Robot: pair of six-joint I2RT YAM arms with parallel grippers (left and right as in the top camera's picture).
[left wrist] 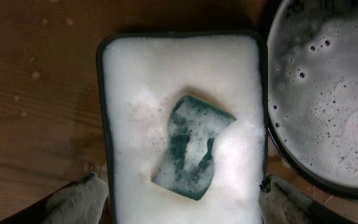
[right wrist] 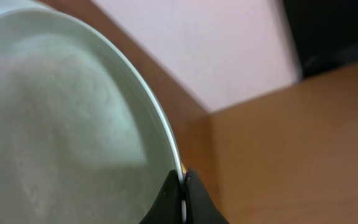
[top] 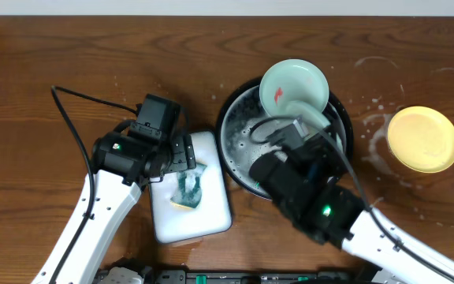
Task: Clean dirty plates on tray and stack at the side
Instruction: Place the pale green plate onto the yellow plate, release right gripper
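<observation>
My right gripper (top: pixel 310 118) is shut on the rim of a pale mint-white plate (top: pixel 292 88), holding it tilted above the black tray (top: pixel 235 150) of soapy water. In the right wrist view the fingers (right wrist: pixel 182 186) pinch the plate's edge (right wrist: pixel 73 112). A yellow plate (top: pixel 422 139) lies on the table at the right. My left gripper (top: pixel 186 154) is open above a green sponge (top: pixel 187 189); in the left wrist view the foam-covered fingers (left wrist: pixel 182 199) straddle the sponge (left wrist: pixel 191 146). The tray's rim (left wrist: pixel 278 149) shows at the right there. A third plate with a red smear leans in the black tray.
The sponge lies in a white rectangular sponge tray (top: pixel 211 213) full of foam, left of the black tray; it also fills the left wrist view (left wrist: pixel 129 74). Water splashes (top: pixel 373 106) wet the wooden table near the yellow plate.
</observation>
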